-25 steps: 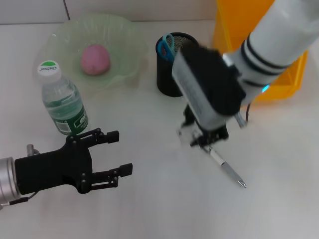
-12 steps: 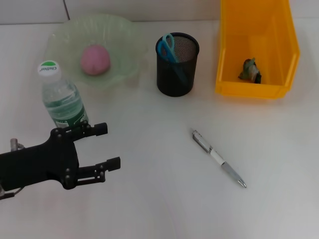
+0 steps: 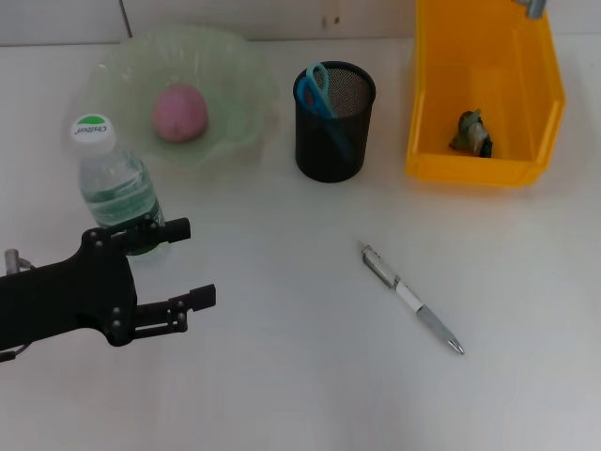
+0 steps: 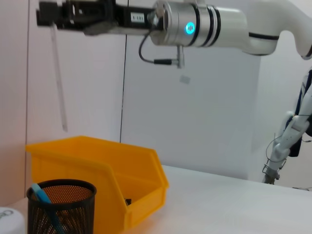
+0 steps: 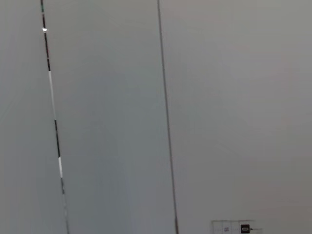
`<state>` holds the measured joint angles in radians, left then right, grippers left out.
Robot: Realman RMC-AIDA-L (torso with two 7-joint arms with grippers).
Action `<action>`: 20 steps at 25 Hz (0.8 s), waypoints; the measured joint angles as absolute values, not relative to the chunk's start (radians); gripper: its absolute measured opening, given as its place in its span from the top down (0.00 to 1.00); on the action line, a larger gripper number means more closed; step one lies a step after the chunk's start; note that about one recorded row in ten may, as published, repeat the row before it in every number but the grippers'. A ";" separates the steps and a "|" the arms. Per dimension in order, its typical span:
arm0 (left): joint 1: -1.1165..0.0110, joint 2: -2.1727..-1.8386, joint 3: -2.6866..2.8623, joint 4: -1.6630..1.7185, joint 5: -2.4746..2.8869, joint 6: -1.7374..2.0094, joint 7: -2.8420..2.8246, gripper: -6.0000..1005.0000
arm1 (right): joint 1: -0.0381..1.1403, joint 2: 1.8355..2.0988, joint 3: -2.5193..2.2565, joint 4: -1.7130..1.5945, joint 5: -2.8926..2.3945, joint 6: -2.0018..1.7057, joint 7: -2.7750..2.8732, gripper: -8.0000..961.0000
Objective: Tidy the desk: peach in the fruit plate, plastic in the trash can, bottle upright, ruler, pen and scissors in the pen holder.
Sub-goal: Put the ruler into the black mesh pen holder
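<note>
- The left gripper [image 3: 178,268] sits low at the near left of the desk, its two fingers spread and pinching nothing; it hovers just in front of the bottle [image 3: 117,188], which stands upright with its green cap on, so that part of the tidy-up looks done.
- The pen [image 3: 410,298] lies flat on the bare desk in the near middle, slanting, well apart from either arm (my guess is it is the last item left out).
- Farther back, the pen holder [image 3: 334,122], a black mesh cup, holds the blue-handled scissors [image 3: 312,88] standing on end.
- To its right the trash can [image 3: 484,167], a yellow bin, holds a small crumpled piece of plastic [image 3: 471,132] on its floor.
- At the far left the fruit plate [image 3: 230,75], pale green, carries the pink peach [image 3: 178,111] in its middle.
- High above the bin, in the left wrist view, the right gripper [image 4: 48,13] is pinched on the ruler [image 4: 58,78], a thin clear strip hanging straight down, probably lifted for lowering into the holder.
</note>
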<state>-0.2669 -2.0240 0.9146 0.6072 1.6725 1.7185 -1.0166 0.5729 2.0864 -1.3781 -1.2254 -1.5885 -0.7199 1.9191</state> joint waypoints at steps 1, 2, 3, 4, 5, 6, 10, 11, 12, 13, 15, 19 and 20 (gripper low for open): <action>-0.267 -2.025 0.914 0.607 1.671 1.718 -1.014 0.17 | 0.563 2.088 -1.376 -1.223 -1.586 -0.720 1.917 0.60; -0.267 -2.025 0.914 0.607 1.671 1.718 -1.014 0.17 | 0.555 2.088 -1.373 -1.222 -1.582 -0.720 1.917 0.60; -0.266 -2.030 0.904 0.607 1.669 1.717 -1.010 0.17 | 0.550 2.087 -1.371 -1.220 -1.575 -0.720 1.916 0.60; -0.266 -2.030 0.903 0.607 1.669 1.717 -1.010 0.17 | 0.546 2.086 -1.370 -1.217 -1.564 -0.720 1.916 0.60; -0.266 -2.033 0.898 0.608 1.670 1.717 -1.010 0.17 | 0.542 2.085 -1.370 -1.210 -1.549 -0.721 1.912 0.60; -0.265 -2.035 0.895 0.608 1.670 1.717 -1.010 0.17 | 0.538 2.085 -1.369 -1.201 -1.535 -0.722 1.905 0.60; -0.265 -2.043 0.888 0.609 1.673 1.718 -0.993 0.17 | 0.538 2.084 -1.373 -1.129 -1.447 -0.730 1.805 0.60; -0.265 -2.044 0.888 0.609 1.673 1.716 -0.988 0.17 | 0.542 2.084 -1.375 -1.106 -1.418 -0.730 1.772 0.60; -0.265 -2.045 0.888 0.609 1.673 1.715 -0.986 0.17 | 0.546 2.084 -1.376 -1.082 -1.387 -0.731 1.735 0.60; -0.265 -2.045 0.888 0.609 1.673 1.715 -0.986 0.17 | 0.550 2.084 -1.376 -1.061 -1.366 -0.736 1.705 0.60; -0.265 -2.045 0.888 0.609 1.673 1.715 -0.986 0.17 | 0.560 2.085 -1.375 -1.016 -1.328 -0.747 1.636 0.60; -0.265 -2.043 0.887 0.607 1.673 1.713 -0.985 0.17 | 0.597 2.086 -1.376 -0.915 -1.248 -0.754 1.516 0.60; -0.265 -2.043 0.887 0.609 1.674 1.714 -0.985 0.17 | 0.604 2.085 -1.376 -0.893 -1.232 -0.755 1.497 0.60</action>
<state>-0.2653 -2.0428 0.8865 0.6086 1.6739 1.7138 -0.9850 0.6038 2.0855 -1.3763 -0.8935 -1.2319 -0.7554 1.4973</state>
